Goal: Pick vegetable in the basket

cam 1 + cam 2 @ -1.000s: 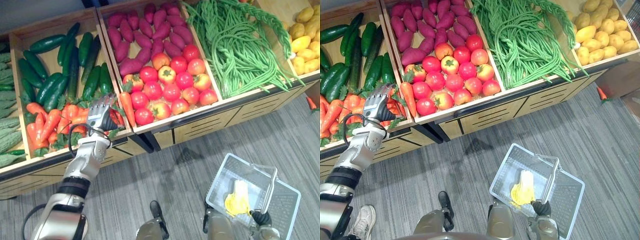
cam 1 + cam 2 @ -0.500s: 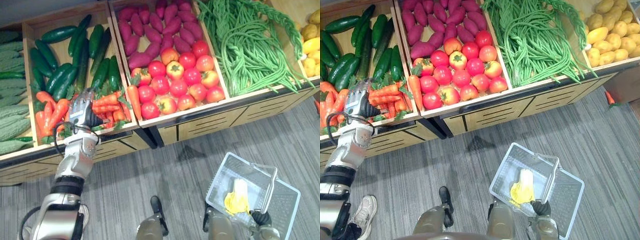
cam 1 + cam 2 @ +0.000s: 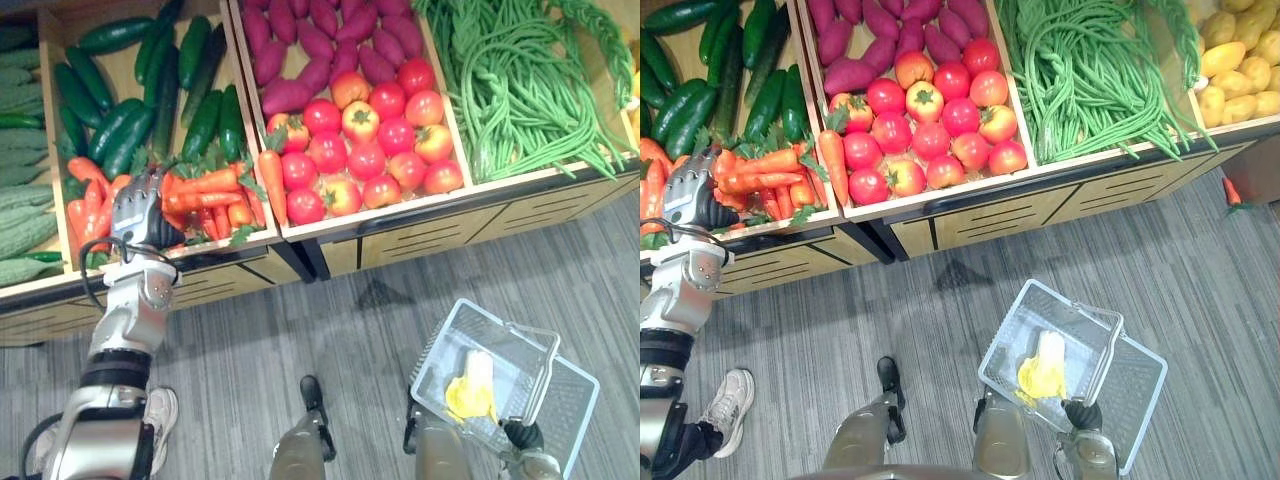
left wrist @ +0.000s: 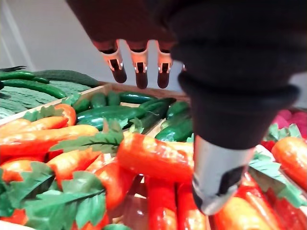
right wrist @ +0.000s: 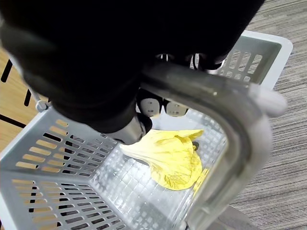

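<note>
Orange carrots with green tops (image 3: 205, 190) lie heaped in the front of the left wooden bin. My left hand (image 3: 140, 205) hovers just over the left part of that heap, open. In the left wrist view its fingers (image 4: 141, 76) point straight out above a carrot (image 4: 153, 155), with the thumb (image 4: 216, 182) apart and nothing held. My right hand (image 5: 96, 62) is shut on the handle (image 5: 225, 110) of a clear plastic basket (image 3: 430, 360) hanging low at the right. A yellow leafy vegetable (image 5: 172, 158) lies in it.
Cucumbers (image 3: 120, 130) fill the back of the carrot bin. Bitter gourds (image 3: 20, 225) lie at the far left. To the right are tomatoes (image 3: 365, 155), sweet potatoes (image 3: 310, 50), long green beans (image 3: 520, 90) and yellow potatoes (image 3: 1235, 80). A person's shoe (image 3: 725, 410) stands on the grey floor.
My left hand has moved left across the carrot heap, from near the bin's right edge to its left part. The head camera has shifted too. The basket hangs as before.
</note>
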